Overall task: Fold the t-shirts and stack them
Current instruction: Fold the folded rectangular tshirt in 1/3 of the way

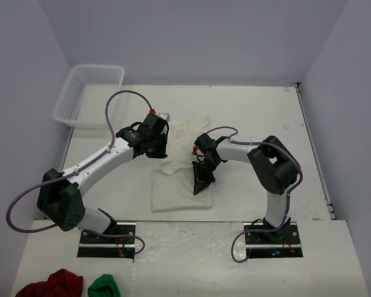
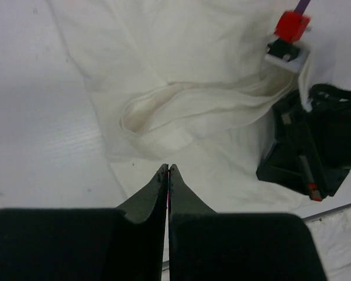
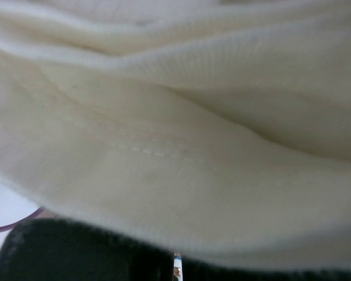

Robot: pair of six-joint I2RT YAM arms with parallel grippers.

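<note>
One off-white t-shirt (image 1: 182, 193) lies mid-table, its near half a flat rectangle and its far half rumpled (image 2: 181, 76). My left gripper (image 1: 159, 150) hovers over the shirt's left edge, shut, with nothing between its fingertips (image 2: 168, 168). My right gripper (image 1: 198, 189) points down onto the shirt's right side. A band of fabric runs taut up to its black body (image 2: 307, 146). In the right wrist view the shirt cloth (image 3: 175, 146) fills the frame and hides the fingertips; only a thin slit shows between the closed jaws.
A white mesh basket (image 1: 89, 93) stands at the back left corner. A dark red cloth bundle (image 1: 52, 284) and a small green one (image 1: 105, 286) lie on the near ledge at the left. Walls close the back and sides.
</note>
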